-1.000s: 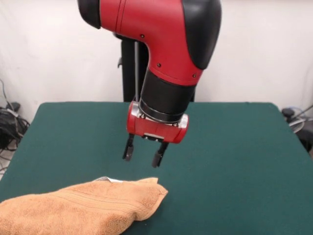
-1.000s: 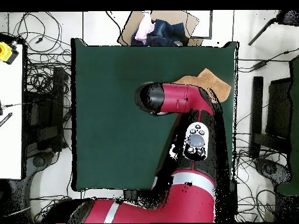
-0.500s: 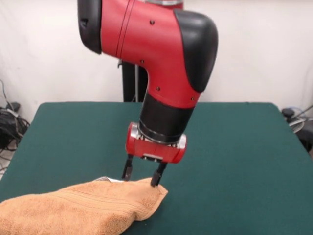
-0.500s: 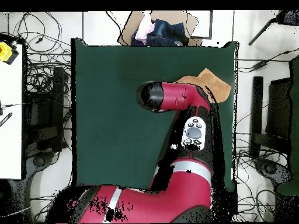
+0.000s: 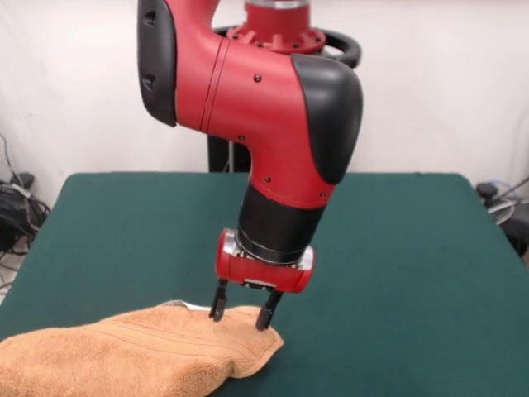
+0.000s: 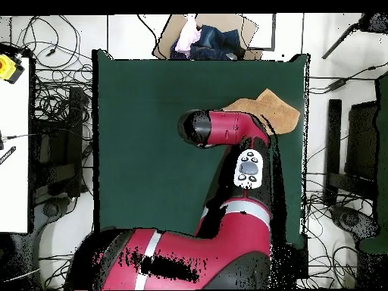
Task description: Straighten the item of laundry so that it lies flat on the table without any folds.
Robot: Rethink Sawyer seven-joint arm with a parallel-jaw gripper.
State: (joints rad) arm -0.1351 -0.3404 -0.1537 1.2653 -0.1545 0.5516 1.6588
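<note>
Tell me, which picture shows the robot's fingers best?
The front view: the gripper has its two fingers spread open, tips on the towel. From overhead the arm hides them completely.

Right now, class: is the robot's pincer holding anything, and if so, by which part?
Nothing is held yet. The pincer is open, its tips down on the corner of the folded towel nearest the table's middle.

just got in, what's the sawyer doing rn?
The red and black arm's gripper is open, fingertips planted on the right end of a bunched orange-tan terry towel. The towel sits folded over near the front-left corner of the dark green table, not flat. Nothing is lifted.
</note>
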